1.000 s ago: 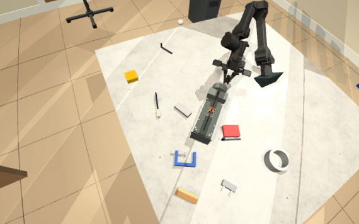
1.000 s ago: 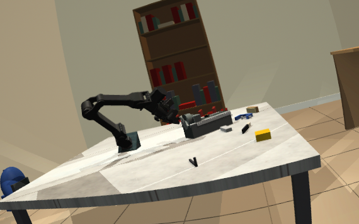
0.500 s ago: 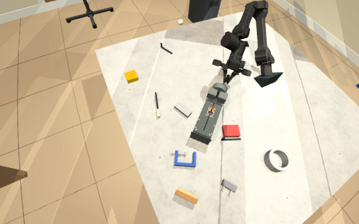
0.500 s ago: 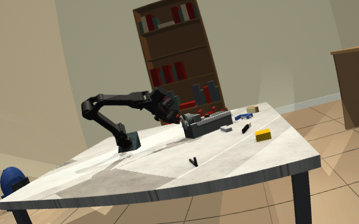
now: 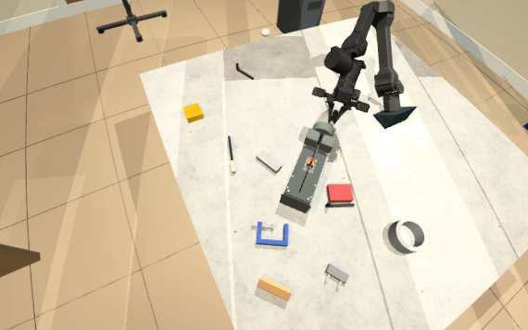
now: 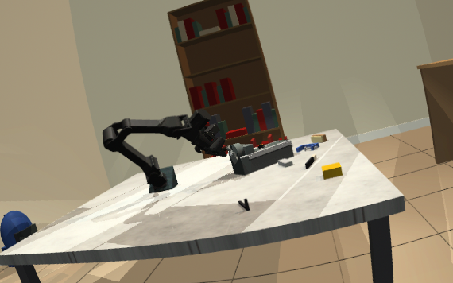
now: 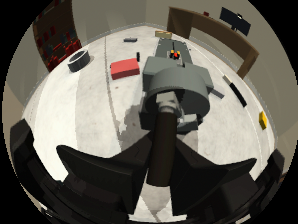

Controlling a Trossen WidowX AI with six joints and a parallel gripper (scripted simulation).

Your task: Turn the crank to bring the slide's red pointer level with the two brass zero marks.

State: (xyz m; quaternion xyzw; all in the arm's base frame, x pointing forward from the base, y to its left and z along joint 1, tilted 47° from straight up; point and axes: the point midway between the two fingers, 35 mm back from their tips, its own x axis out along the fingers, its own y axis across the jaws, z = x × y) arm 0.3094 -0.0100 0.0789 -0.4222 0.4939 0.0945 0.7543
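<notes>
Gripper (image 5: 334, 120) (image 6: 226, 151) (image 7: 160, 136): jaws closed on the crank's dark handle (image 7: 163, 149), one finger on either side. Handle joins the round grey hub (image 5: 323, 128) (image 7: 178, 92) at the near end of the machine (image 5: 306, 178) (image 6: 263, 157) (image 7: 172, 48). Red pointer (image 5: 312, 159) (image 7: 175, 55) sits on the machine's top, beside the brass marks; too small to tell whether level.

Around the machine, top view: red block (image 5: 340, 193) (image 7: 125, 68) near one long side; flat grey block (image 5: 269, 162) (image 6: 285, 162) near the other, black-and-tan stick (image 5: 232, 155) (image 6: 311, 161) (image 7: 235, 91) beyond it. Blue clamp (image 5: 272, 234) (image 6: 307, 147) near the far end. Grey ring (image 5: 393, 237) (image 7: 78, 61) and yellow block (image 5: 193, 112) (image 6: 331, 170) (image 7: 263, 120) well apart from it. Nothing seen touching the machine except the gripper on its handle. In the wrist view, hub and housing hide part of the machine's top.
</notes>
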